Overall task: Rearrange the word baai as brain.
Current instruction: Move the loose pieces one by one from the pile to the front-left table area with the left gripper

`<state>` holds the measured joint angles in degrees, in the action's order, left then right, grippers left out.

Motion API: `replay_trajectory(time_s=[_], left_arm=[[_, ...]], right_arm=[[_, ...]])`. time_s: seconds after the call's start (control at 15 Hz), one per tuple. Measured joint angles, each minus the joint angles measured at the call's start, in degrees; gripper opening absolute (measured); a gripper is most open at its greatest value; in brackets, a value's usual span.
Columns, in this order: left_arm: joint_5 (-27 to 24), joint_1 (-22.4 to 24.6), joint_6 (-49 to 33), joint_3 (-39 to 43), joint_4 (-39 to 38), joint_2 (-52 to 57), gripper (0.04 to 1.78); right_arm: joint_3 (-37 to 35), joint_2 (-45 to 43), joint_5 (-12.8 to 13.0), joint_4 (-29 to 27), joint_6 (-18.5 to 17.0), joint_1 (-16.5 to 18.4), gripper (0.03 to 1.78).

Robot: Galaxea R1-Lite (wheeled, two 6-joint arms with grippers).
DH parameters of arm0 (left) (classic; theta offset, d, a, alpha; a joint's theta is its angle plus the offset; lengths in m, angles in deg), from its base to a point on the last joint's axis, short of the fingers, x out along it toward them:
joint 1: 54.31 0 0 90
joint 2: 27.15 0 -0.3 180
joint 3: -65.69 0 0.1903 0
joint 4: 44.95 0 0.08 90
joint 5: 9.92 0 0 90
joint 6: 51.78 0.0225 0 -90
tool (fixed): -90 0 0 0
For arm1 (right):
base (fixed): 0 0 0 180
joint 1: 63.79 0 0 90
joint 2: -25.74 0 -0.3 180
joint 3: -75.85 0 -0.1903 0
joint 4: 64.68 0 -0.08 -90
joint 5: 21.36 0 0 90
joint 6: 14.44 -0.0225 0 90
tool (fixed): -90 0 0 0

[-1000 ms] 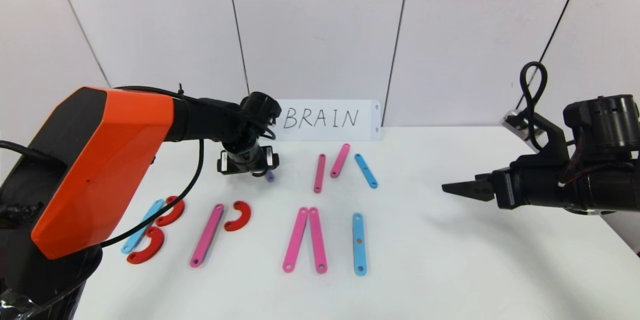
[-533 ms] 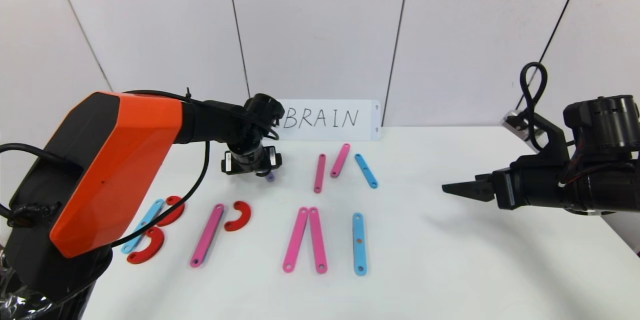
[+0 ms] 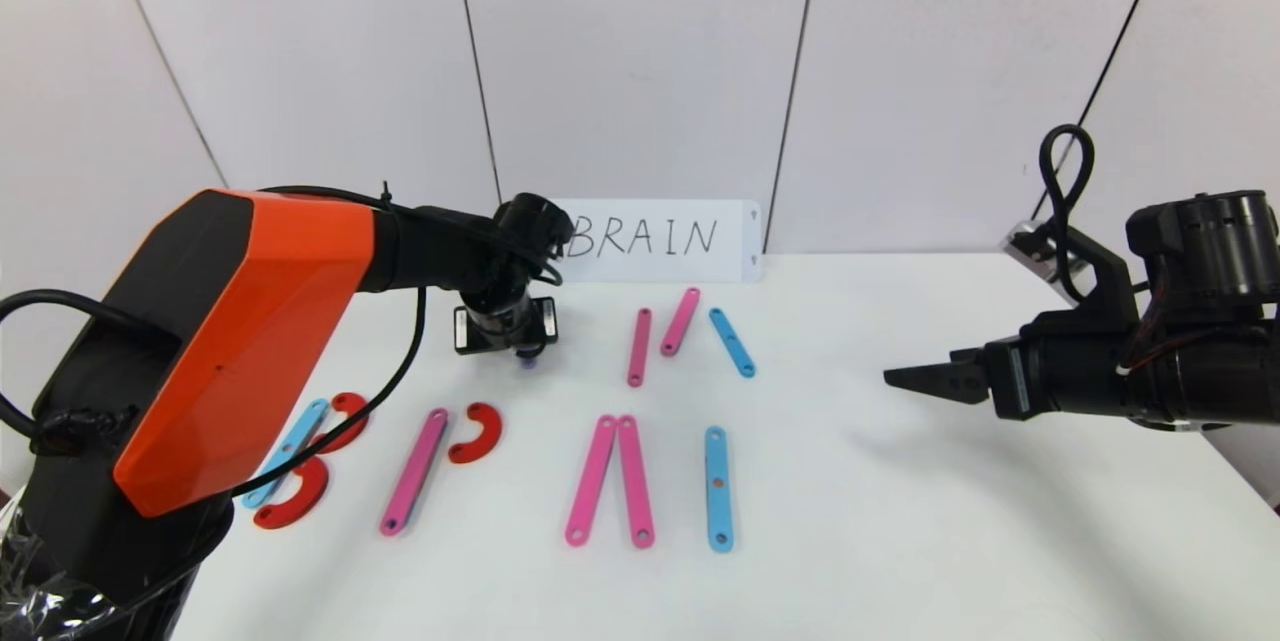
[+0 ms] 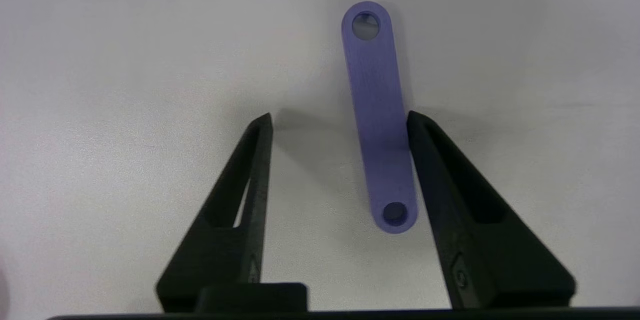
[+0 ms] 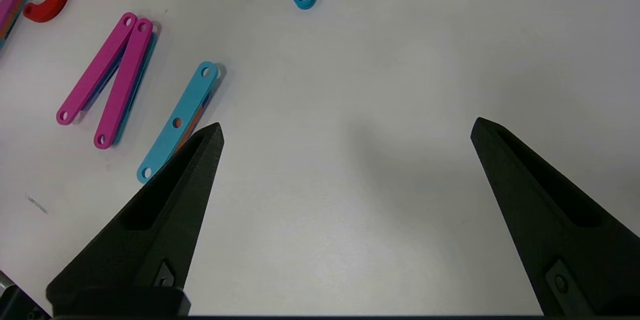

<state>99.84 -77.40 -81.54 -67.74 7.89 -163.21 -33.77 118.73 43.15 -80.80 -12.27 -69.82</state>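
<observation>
Narrowed since before: left gripper (image 4: 340, 120), jaws part open, one finger (image 4: 425, 150) touching purple strip (image 4: 377, 110), hidden in head view.

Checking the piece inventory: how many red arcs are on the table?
3: two red arcs beside the blue strip at far left, one right of the pink strip. The left arm could hide more.

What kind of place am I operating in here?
Probably a lab test bench: a bare white table against plain white wall panels, with a handwritten BRAIN card propped behind loose plastic letter pieces.
</observation>
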Motion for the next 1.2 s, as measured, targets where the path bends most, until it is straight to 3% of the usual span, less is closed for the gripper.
replay_trajectory(time_s=[0.13, 0.27, 1.2], left_arm=[[-0.02, -0.02, -0.43, 0.02, 0.13, -0.13, 0.47], [0.02, -0.11, -0.45, 0.05, 0.09, -0.21, 0.28], [-0.24, -0.28, -2.79, 1.12, 2.28, 5.16, 0.27]], right_arm=[[0.0, 0.0, 0.0, 0.0, 0.0, 0.0, 1.73], [-0.02, 0.0, -0.02, 0.0, 0.0, 0.0, 1.73], [-0.17, 0.0, -0.02, 0.0, 0.3, -0.07, 1.73]])
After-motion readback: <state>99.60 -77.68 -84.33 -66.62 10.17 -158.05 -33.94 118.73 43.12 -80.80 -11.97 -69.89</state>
